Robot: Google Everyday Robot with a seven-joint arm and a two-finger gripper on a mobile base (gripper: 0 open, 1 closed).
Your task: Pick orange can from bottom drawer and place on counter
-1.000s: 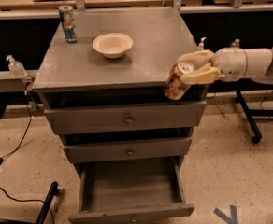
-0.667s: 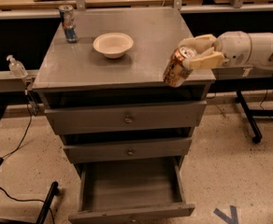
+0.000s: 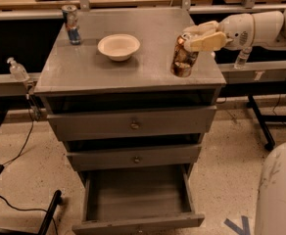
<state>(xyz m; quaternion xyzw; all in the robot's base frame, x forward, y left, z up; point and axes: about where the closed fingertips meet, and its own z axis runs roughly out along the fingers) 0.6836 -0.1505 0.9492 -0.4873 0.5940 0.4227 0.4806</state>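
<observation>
Robot's tool [image 3: 198,39] is reaching in across the right edge of the worktop [image 3: 133,70], closed firmly around the upper part of the orange can [image 3: 183,63] near the front right corner. The can's long axis is running almost upright, top end leaning slightly toward the right edge; whether its base is touching down cannot be told. Let go at this tilt, so near the corner, it risks toppling and rolling off toward the open bottom drawer [image 3: 135,197].
</observation>
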